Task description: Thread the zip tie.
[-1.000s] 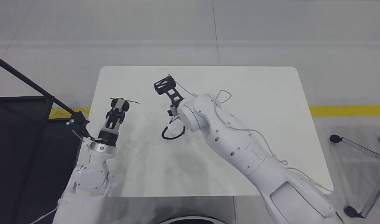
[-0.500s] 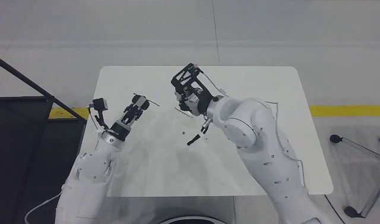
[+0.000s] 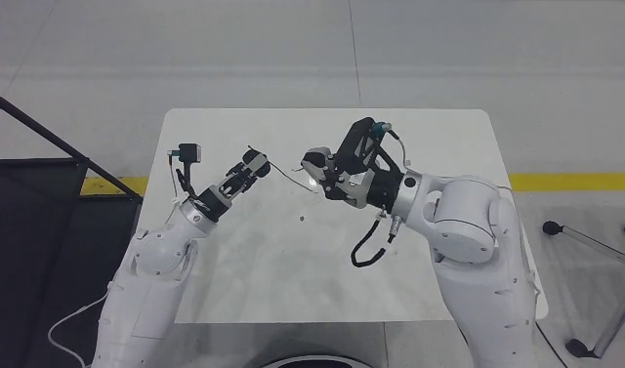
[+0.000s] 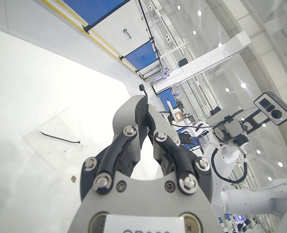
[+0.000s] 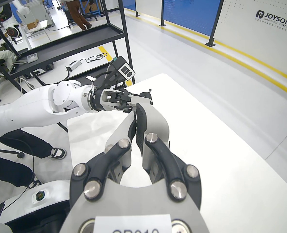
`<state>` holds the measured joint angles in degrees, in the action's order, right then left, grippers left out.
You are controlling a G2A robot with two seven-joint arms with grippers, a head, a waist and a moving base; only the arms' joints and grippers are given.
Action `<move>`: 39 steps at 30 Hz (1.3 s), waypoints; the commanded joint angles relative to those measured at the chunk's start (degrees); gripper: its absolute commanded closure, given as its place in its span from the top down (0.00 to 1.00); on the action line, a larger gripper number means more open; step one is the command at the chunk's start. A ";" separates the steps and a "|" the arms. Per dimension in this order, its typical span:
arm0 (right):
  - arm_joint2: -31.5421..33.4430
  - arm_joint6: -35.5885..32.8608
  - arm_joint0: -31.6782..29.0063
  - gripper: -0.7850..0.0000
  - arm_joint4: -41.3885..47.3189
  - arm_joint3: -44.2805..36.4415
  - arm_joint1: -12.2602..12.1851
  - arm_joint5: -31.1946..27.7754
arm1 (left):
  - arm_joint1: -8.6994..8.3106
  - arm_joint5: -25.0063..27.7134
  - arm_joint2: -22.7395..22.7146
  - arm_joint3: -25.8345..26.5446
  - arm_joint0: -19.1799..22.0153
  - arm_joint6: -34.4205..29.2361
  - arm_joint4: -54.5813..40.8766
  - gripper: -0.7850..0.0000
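Observation:
My left gripper (image 3: 259, 160) hovers over the left-middle of the white table (image 3: 439, 143), shut on a thin black zip tie (image 3: 283, 173). The tie's free end pokes out past the fingertips toward the other arm. In the left wrist view the left gripper (image 4: 143, 100) pinches the strap, and the tie's small head (image 4: 141, 87) stands just beyond the tips. My right gripper (image 3: 314, 163) faces it from the right, a short gap away. The right gripper (image 5: 136, 109) is shut, with nothing visible between its pads, and the left gripper (image 5: 146, 97) sits just beyond it.
A second black zip tie (image 4: 58, 138) lies on a clear plastic sheet (image 4: 49, 132) on the table. A small brown speck (image 4: 73, 178) lies near it. A black metal rack (image 5: 85, 37) stands off the table's left side.
The left gripper has carried the zip tie rightward toward the table's middle. The right arm has swung its elbow out to the right and turned its gripper to face the left one.

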<state>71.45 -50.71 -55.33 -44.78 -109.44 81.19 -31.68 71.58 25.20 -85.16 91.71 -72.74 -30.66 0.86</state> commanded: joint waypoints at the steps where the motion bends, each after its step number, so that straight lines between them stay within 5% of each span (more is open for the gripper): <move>1: 0.00 0.00 0.00 0.00 0.00 0.00 0.00 -0.01 | 0.00 0.01 0.00 0.00 0.00 -0.01 -0.01 0.00; 10: 0.79 3.22 -0.66 0.00 0.78 0.29 -0.25 -0.72 | -0.17 -0.07 1.26 0.22 0.86 -3.41 0.35 0.00; 21: 3.82 -1.33 3.66 0.00 14.11 2.66 -2.42 -14.14 | -1.61 6.84 4.34 -5.57 9.39 -30.85 -13.26 0.00; 26: 2.90 -5.70 6.45 0.00 17.71 2.74 -3.57 -16.19 | -2.20 7.92 5.56 -7.34 11.55 -38.01 -15.28 0.00; 31: 0.55 -8.17 9.22 0.00 18.10 2.43 -5.61 -13.72 | -2.43 7.52 5.51 -8.36 12.39 -37.22 -14.70 0.00; 39: 0.55 -8.17 9.22 0.00 18.10 2.43 -5.61 -13.72 | -2.43 7.38 5.53 -8.30 12.27 -36.83 -14.64 0.00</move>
<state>72.01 -58.88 -46.11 -26.68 -107.01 75.58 -45.41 69.15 32.72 -79.65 83.36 -60.36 -67.88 -13.84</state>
